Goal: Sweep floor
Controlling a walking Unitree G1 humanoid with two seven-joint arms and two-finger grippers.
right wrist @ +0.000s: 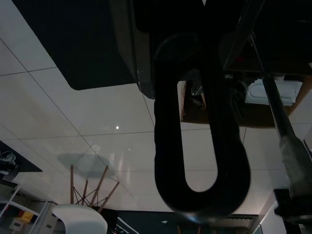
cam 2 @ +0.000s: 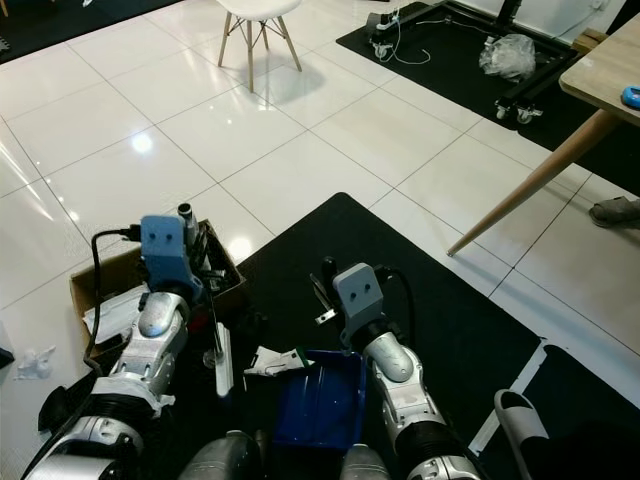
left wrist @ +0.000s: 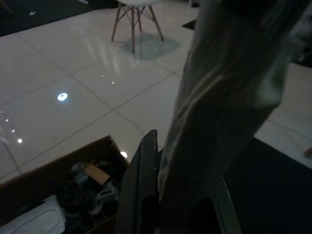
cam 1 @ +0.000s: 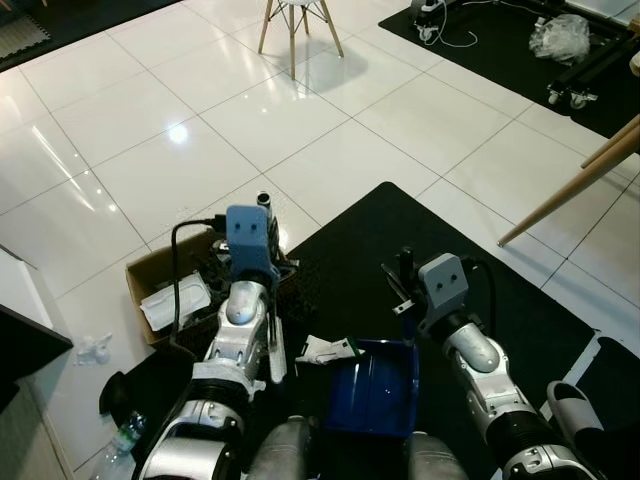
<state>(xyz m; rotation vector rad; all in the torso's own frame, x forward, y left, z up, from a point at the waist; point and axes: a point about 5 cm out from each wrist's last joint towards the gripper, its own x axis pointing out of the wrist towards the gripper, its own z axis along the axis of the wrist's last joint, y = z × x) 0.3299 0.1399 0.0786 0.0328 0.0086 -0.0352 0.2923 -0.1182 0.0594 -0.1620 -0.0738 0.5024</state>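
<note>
Robot standing on a black mat, both arms raised over a blue dustpan [cam 1: 375, 385] at 6 o'clock.

The glossy plastic dustpan lies low between the arms; a crumpled white scrap [cam 1: 325, 348] rests at its 9 o'clock edge. An open cardboard box [cam 1: 150, 270] of clutter crowds the left claw [cam 1: 262, 205], whose black fingers pinch a pale, worn handle [left wrist: 219, 107]. Whether the right claw [cam 1: 400, 268] is spread or closed cannot be told. Shiny white tiles [cam 1: 150, 130] stretch ahead to a wooden-legged chair [cam 1: 298, 25] at 12 o'clock; a slanted table leg [cam 1: 570, 185] stands at 2 o'clock.
</note>
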